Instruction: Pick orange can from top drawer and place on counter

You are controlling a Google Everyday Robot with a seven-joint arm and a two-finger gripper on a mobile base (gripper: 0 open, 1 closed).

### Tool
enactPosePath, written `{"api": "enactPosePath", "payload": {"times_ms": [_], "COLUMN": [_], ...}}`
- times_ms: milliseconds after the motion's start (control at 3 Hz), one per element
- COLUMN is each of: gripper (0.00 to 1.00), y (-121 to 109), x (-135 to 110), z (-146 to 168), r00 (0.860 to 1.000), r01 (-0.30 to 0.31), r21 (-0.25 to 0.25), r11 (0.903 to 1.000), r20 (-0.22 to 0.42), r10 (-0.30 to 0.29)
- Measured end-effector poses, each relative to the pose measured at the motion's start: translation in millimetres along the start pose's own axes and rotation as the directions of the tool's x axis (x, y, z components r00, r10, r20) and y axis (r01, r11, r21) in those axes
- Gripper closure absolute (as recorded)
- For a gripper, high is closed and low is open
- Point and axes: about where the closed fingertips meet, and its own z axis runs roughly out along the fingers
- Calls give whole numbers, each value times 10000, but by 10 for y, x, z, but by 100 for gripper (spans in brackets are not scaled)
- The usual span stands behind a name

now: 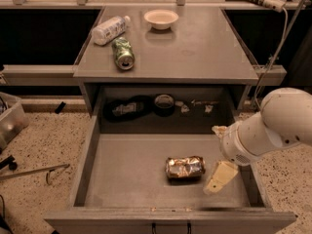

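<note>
Jaws of the gripper [217, 160] stand apart and empty at lower right, just beside the orange can [184, 167]. The can lies on its side in the top drawer [87, 155], its long axis running left to right.

Counter [204, 52] bearing bottle [110, 29], green can [123, 53], bowl [161, 18]

I have single view. Camera sits high, in front of open drawer [92, 150], facing forward and down. Drawer front at bottom edge, tabletop [195, 48] across upper half, floor [44, 145] at both sides. Middle range: I see whole drawer and tabletop. Arm [273, 128] enters from right, nearest lens. Gripper [220, 176] low right, inside drawer, just right of can [184, 167].
</note>
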Motion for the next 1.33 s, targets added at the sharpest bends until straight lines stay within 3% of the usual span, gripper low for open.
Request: {"api": "enactPosePath", "payload": {"times_ms": [667, 1000, 1333], "gripper": [0, 0, 19], "y": [-76, -72, 15], "x": [-146, -92, 36], "z": [868, 1238, 1486], "r00": [9982, 9985, 9972], "r01": [-49, -196, -531], "r21": [-479, -588, -753], "r11": [9988, 9981, 9957], "r20": [594, 500, 490], "r10": [77, 225, 569]}}
